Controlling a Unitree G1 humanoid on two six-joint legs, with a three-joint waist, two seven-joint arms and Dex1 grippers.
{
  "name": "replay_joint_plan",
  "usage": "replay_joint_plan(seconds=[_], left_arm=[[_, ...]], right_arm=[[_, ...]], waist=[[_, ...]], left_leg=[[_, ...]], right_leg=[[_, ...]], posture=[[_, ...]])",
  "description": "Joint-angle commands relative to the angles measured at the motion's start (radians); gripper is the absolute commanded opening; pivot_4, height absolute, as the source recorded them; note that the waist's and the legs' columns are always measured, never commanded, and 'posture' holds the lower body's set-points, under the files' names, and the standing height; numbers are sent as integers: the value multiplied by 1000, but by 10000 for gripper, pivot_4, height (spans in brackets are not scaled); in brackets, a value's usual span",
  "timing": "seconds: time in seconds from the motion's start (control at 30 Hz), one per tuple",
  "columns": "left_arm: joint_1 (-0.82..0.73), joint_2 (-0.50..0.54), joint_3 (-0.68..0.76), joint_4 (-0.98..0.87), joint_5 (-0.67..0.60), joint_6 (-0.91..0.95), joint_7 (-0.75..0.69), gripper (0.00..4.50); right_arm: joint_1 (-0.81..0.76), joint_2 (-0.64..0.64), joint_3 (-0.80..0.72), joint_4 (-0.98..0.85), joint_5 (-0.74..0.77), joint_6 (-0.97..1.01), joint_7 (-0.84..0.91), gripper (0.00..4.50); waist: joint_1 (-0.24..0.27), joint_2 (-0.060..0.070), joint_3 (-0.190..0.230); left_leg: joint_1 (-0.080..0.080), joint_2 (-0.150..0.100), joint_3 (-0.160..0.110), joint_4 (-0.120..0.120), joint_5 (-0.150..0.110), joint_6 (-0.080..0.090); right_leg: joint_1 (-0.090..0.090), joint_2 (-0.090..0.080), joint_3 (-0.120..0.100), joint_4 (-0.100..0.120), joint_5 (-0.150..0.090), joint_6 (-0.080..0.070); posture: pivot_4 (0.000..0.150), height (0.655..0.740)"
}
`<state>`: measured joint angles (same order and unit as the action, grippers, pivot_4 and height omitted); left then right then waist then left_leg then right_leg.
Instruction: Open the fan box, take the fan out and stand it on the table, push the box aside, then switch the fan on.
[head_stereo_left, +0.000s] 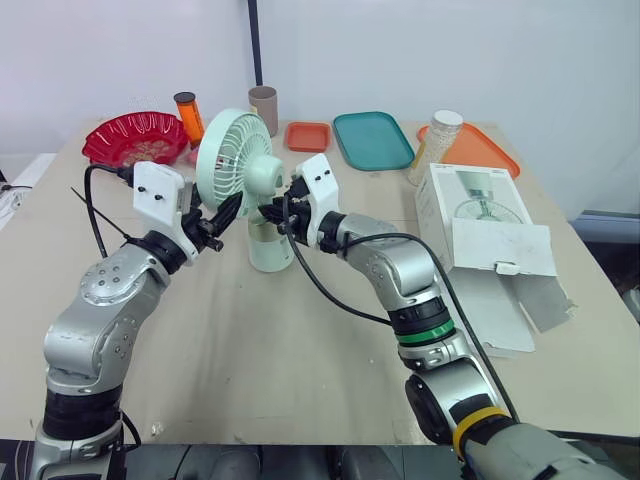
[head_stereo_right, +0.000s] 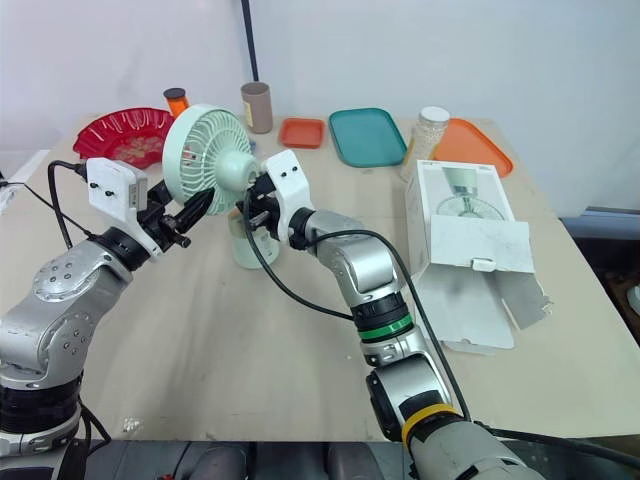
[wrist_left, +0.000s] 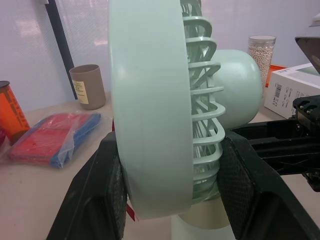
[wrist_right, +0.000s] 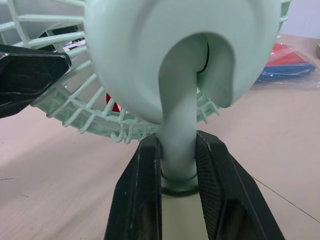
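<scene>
The fan (head_stereo_left: 238, 150), pale green, stands upright on the table (head_stereo_left: 250, 350), left of its middle, with its round base (head_stereo_left: 270, 250) on the tabletop and its caged head raised above the neck. Both grippers are on it.

The left gripper (head_stereo_left: 228, 210) reaches in from the robot's left. Its two black fingers (wrist_left: 102, 200) pinch the lower part of the cage, one pad against the front rim and one against the rear grille (the left wrist view shows both pads touching).

The right gripper (head_stereo_left: 270, 212) comes from the robot's right, behind the fan's motor housing. Its fingers (wrist_right: 140, 200) are drawn close and clamp the slim neck just above the base, one on each side.

The box (head_stereo_left: 480, 215), white with a printed fan on its upper face, lies flat on the right side of the table, well apart from the fan. Its end flap hangs open on the side towards the robot.

Along the far edge of the table, from the robot's left to right, stand:
- a red bowl (head_stereo_left: 135, 137)
- an orange bottle (head_stereo_left: 188, 115)
- a brown cup (head_stereo_left: 263, 108)
- a small orange tray (head_stereo_left: 307, 136)
- a teal tray (head_stereo_left: 372, 139)
- a jar of pale beads (head_stereo_left: 440, 145)
- a larger orange tray (head_stereo_left: 480, 150), just beyond the box

A red and blue packet (wrist_left: 52, 137) lies near the bottle.
</scene>
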<state>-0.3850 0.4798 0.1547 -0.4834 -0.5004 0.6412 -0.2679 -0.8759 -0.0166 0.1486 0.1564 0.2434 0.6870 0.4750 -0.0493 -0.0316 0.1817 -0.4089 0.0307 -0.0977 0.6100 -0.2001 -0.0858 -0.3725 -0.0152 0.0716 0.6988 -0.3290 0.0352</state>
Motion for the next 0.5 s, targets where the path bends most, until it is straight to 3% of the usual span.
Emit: replay_joint_plan(seconds=[0.03,0.27,0.33,0.47,0.5], left_arm=[[-39,-6,15,-67,-8,-18,2,19663],[-15,9,10,-79,-40,17,-34,19663],[-9,6,26,-82,-78,37,-45,30367],[6,32,54,-102,-119,44,-85,43798],[4,43,79,-98,-128,44,-89,44553]], right_arm=[[-20,21,4,-24,13,-20,11,4634],[-22,24,-1,-17,13,-28,10,4634],[-23,26,-5,-16,15,-29,9,3939],[-24,27,-11,-14,18,-31,8,3939],[-25,26,-15,-11,18,-33,7,3939]], waist=[[0,0,0],[0,0,0],[0,0,0],[0,0,0],[-1,0,0]], left_leg=[[0,0,0,0,0,0],[0,0,0,0,0,0],[0,0,0,0,0,0],[0,0,0,0,0,0],[0,0,0,0,0,0]], right_leg=[[0,0,0,0,0,0],[0,0,0,0,0,0],[0,0,0,0,0,0],[0,0,0,0,0,0],[0,0,0,0,0,0]], posture=[[1500,7400],[1500,7400],[1500,7400],[1500,7400],[1500,7400]])
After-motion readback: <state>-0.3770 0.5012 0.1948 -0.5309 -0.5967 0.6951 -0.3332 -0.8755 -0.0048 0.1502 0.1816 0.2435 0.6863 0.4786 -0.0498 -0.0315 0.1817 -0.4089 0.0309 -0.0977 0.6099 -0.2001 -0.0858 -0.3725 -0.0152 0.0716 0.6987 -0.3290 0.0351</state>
